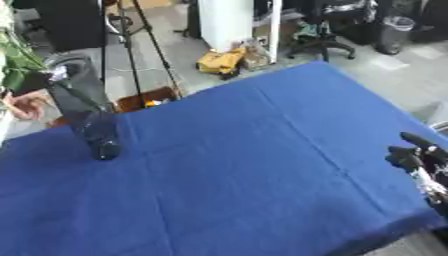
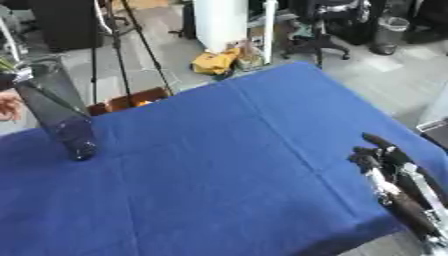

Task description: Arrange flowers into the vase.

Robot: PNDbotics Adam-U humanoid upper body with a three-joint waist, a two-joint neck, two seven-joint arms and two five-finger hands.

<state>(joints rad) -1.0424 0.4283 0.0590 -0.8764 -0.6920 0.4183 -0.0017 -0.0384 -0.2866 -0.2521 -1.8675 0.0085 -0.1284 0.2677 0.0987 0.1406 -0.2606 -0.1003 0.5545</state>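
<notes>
A tall dark see-through vase [image 1: 90,117] stands tilted on the blue tablecloth [image 1: 254,165] at the far left, its mouth [image 1: 70,64] up and to the left. Green leaves [image 1: 14,56] hang at the left edge beside the mouth. Just under them a dark shape [image 1: 28,83] touches the vase's rim; it looks like my left hand, mostly cut off by the edge. A reddish-pink shape [image 1: 26,106] shows below it. My right hand [image 2: 382,158] rests open at the table's right edge, holding nothing.
Beyond the table's far edge stand tripod legs [image 1: 144,45], a white pillar [image 1: 226,22], a yellow bag [image 1: 220,61] and an office chair [image 1: 324,30]. The cloth between the vase and my right hand is bare.
</notes>
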